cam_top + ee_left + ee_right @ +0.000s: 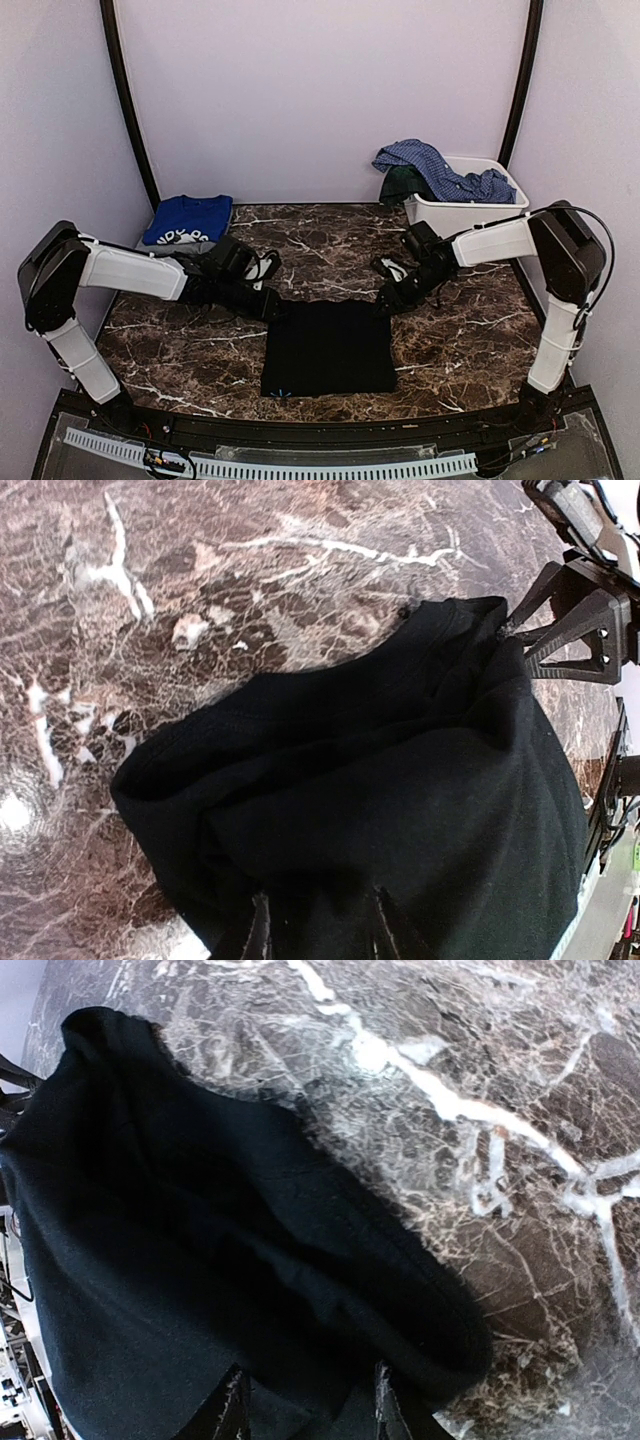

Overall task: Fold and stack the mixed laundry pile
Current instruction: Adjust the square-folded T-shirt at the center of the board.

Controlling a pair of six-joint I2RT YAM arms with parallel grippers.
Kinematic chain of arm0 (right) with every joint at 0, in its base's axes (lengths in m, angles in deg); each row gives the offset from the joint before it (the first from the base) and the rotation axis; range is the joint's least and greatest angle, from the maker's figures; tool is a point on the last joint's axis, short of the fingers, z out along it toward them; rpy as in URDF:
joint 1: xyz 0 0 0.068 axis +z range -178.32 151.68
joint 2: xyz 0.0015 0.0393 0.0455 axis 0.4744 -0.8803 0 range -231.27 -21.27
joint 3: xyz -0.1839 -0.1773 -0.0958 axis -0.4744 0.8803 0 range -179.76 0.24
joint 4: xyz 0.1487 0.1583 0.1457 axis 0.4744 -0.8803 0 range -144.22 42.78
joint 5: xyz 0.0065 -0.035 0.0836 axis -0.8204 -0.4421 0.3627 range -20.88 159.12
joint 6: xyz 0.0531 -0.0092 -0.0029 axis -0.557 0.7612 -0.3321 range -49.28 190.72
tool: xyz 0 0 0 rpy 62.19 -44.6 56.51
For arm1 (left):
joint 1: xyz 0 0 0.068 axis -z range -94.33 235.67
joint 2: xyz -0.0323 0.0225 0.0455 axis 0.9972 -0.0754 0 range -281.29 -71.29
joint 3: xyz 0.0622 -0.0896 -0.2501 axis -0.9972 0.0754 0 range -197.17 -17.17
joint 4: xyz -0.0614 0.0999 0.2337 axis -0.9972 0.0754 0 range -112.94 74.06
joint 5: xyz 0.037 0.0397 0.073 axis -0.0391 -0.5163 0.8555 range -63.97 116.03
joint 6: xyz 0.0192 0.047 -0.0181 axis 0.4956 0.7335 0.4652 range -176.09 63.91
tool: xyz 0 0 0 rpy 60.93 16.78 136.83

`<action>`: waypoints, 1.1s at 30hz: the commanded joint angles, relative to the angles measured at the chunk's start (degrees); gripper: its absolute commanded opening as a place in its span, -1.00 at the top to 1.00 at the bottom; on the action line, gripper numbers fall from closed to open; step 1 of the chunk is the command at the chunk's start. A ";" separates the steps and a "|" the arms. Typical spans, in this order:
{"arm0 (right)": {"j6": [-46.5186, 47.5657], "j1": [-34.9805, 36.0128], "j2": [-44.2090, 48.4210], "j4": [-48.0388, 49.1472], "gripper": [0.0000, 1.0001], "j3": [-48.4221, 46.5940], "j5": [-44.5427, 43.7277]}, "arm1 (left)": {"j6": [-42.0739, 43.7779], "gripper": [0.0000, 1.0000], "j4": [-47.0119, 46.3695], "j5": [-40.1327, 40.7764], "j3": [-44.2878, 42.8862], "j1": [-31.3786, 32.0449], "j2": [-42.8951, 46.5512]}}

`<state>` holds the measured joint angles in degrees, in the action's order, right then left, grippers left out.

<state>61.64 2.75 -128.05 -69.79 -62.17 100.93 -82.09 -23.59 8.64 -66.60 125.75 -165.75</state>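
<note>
Your left pincer (pixel 275 308) and right pincer (pixel 386 303) are each part open at one far corner of the black garment (pixel 328 350), which spreads from them toward the near desk (pixel 470 340) edge.

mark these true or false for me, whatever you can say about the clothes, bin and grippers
1. The black garment lies flat on the table, between the arms. True.
2. The blue tee is in the bin. False: it lies at the far left, and the bin is at the far right.
3. The left gripper and right gripper are at the black garment's far corners. True.
4. The checked shirt is spread on the table. False: it is heaped over the bin's rim.
</note>
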 commanded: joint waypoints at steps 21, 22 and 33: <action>-0.26 0.17 -3.15 0.53 0.31 -2.19 -4.47 | -1.62 0.34 -2.41 0.24 -4.57 -1.98 -7.94; -0.24 0.24 -3.12 0.54 0.41 -2.12 -4.48 | -1.61 0.46 -2.42 0.20 -4.64 -2.00 -8.07; -1.26 0.17 5.87 -0.30 1.00 -0.96 -6.62 | -0.49 1.00 0.25 3.12 -2.26 -2.08 -0.20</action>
<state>60.94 2.82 -127.05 -70.34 -63.31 96.04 -83.59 -24.48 9.65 -70.05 124.07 -171.69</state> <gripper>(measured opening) 0.005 0.009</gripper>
